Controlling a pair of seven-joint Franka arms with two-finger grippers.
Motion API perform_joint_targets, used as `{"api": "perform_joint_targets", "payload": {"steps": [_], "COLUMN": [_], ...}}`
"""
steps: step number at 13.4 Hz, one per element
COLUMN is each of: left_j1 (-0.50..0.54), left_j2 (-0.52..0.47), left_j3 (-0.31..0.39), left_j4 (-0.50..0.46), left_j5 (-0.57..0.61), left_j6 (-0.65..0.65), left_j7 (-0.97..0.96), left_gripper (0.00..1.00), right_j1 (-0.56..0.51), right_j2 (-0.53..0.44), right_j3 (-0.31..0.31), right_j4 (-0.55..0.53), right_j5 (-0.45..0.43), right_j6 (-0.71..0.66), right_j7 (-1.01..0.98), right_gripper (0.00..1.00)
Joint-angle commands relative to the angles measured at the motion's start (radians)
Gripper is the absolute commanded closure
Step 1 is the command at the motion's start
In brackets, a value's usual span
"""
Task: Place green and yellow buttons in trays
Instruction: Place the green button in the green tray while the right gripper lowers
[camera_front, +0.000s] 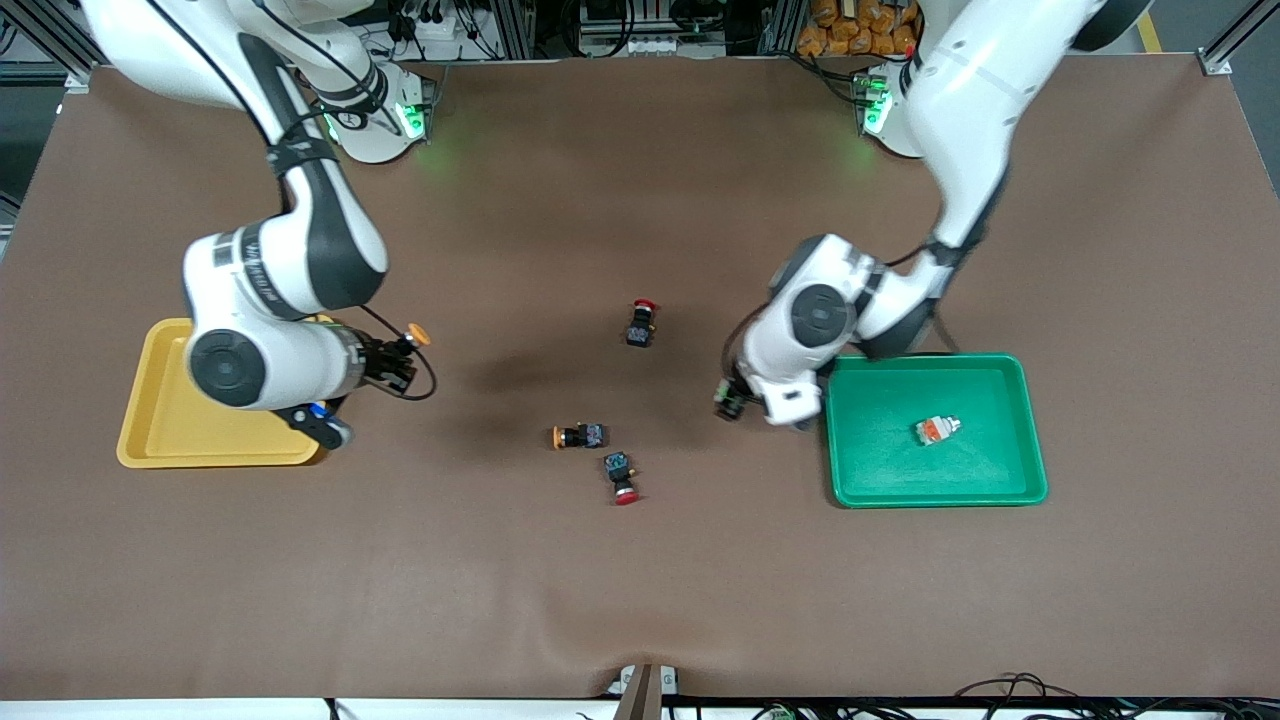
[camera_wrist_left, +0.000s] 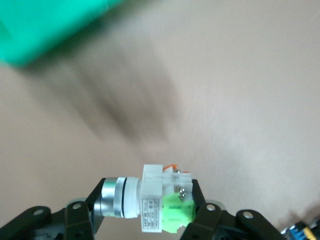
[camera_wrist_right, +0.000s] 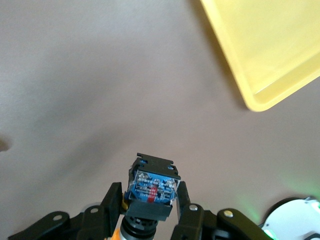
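From the front, the left gripper (camera_front: 738, 402) is mostly hidden by its own arm beside the green tray (camera_front: 1010, 492). The left wrist view fills that in: the fingers (camera_wrist_left: 80, 220) are clamped on a pale switch with a green block (camera_wrist_left: 167, 206) over the table (camera_front: 640, 590).

The right gripper (camera_front: 398, 362) is pinched on a black switch with a yellow-orange cap (camera_front: 417, 335) beside the yellow tray (camera_front: 150, 440).

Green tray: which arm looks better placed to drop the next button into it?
The left arm. Its left gripper is shut on a pale switch with a green block and hangs right beside the green tray. The right gripper holds a black yellow-capped switch near the yellow tray instead.
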Motion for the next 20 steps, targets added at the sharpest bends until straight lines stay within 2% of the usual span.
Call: {"api": "perform_joint_targets", "payload": {"steps": [1,5,7,8,9,10,14,16,18,20], "left_j1": [0.078,0.236,0.284,0.294,0.305,0.313,0.298,0.307,0.311,0.314], "left_j2": [-0.041,-0.028,0.001,0.009,0.011,0.011,-0.047,-0.118,-0.175,-0.215], "left_j3": [-0.004,-0.002,-0.002,-0.002,-0.002,-0.004,-0.022,-0.036,-0.035,-0.03], "left_j4": [0.003,-0.008,-0.018,-0.02,-0.021,-0.024,-0.011,0.005,0.064,0.162], "left_j5": [0.016,0.043,0.104,0.12,0.121,0.123,0.123,0.121,0.115,0.111], "left_j6": [-0.091,-0.125,-0.125,-0.125,-0.125,-0.127,-0.21,-0.283,-0.41,-0.544], "left_j7": [0.158,0.406,0.444,0.445,0.445,0.445,0.449,0.536,0.683,0.823], "left_gripper": [1.0,1.0,1.0,0.9,0.55,0.02,0.0,0.0,0.0,0.0], "right_j1": [-0.073,-0.141,-0.176,-0.2,-0.223,-0.248,-0.332,-0.372,-0.427,-0.489], "right_j2": [-0.041,-0.042,-0.042,-0.042,-0.041,-0.039,-0.028,-0.013,0.011,0.048], "right_j3": [0.017,0.017,0.017,0.017,0.017,0.017,0.017,0.017,0.017,0.017], "right_j4": [-0.023,-0.026,-0.028,-0.029,-0.029,-0.029,-0.029,-0.029,-0.031,-0.034], "right_j5": [-0.013,-0.013,-0.017,-0.025,-0.034,-0.045,-0.083,-0.112,-0.123,-0.123], "right_j6": [-0.024,-0.038,-0.041,-0.042,-0.042,-0.041,-0.03,-0.013,0.024,0.071], "right_j7": [-0.11,-0.216,-0.27,-0.31,-0.354,-0.393,-0.538,-0.618,-0.727,-0.842], "right_gripper": [1.0,1.0,1.0,1.0,1.0,1.0,1.0,1.0,1.0,1.0]}}
